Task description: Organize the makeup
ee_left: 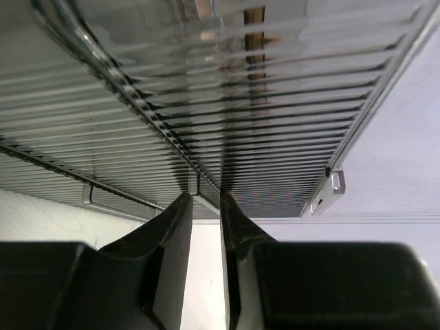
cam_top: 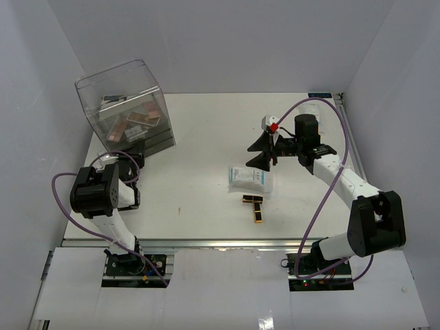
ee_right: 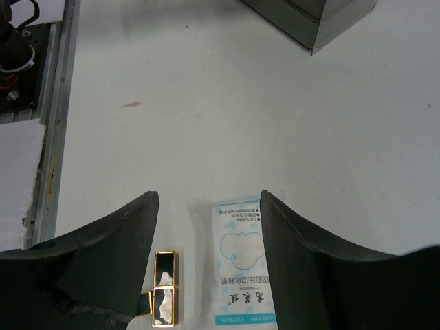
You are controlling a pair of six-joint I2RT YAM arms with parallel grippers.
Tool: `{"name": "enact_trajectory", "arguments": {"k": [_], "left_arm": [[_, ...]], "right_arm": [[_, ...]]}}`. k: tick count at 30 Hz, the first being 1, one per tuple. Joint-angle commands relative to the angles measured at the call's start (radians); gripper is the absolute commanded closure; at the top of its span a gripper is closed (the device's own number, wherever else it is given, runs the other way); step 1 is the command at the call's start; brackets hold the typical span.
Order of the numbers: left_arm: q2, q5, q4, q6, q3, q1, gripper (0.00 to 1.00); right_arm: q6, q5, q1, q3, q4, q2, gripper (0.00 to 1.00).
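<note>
Seeing palettes point(cam_top: 137, 122) in box point(cam_top: 124, 75), sachets point(cam_top: 249, 179) and lipsticks point(cam_top: 258, 210) loose mid-frame; right end effector point(ee_right: 208, 196) wide, empty; left end effector point(ee_left: 205, 198) near-closed, I can't tell grip.

From my seat I see the left gripper point(ee_left: 205, 199) pointing at a clear ribbed box point(ee_left: 275, 117) that fills the upper frame; its two black fingers point(ee_left: 172, 234) stand close together with a thin slit between them; a ridge on the box's lower edge sits right at the tips; I cannot tell whether the pads press on it; a brown streak point(ee_left: 254, 41) shows through the plastic, too blurred to name; a small clear tab point(ee_left: 337, 183) hangs at the box's right corner; white table point(ee_left: 41, 216) lies lower left; pale wall point(ee_left: 412, 137) on the right.
</note>
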Motion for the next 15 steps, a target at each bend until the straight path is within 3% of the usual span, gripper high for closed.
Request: {"name": "enact_trajectory", "arguments": {"k": [1, 7, 15], "left_arm": [[0.024, -0.015, 0.054, -0.005, 0.023, 0.012, 0.76], [0.044, 0.004, 0.110, -0.035, -0.010, 0.015, 0.98], [-0.023, 0.120, 0.192, -0.073, -0.143, 0.010, 1.00]], "right_arm": [[0.017, -0.030, -0.013, -0.010, 0.035, -0.020, 0.33], [0.018, -0.033, -0.017, -0.012, 0.038, -0.018, 0.33], [0.021, -0.025, -0.021, -0.012, 0.038, -0.013, 0.34]]}}
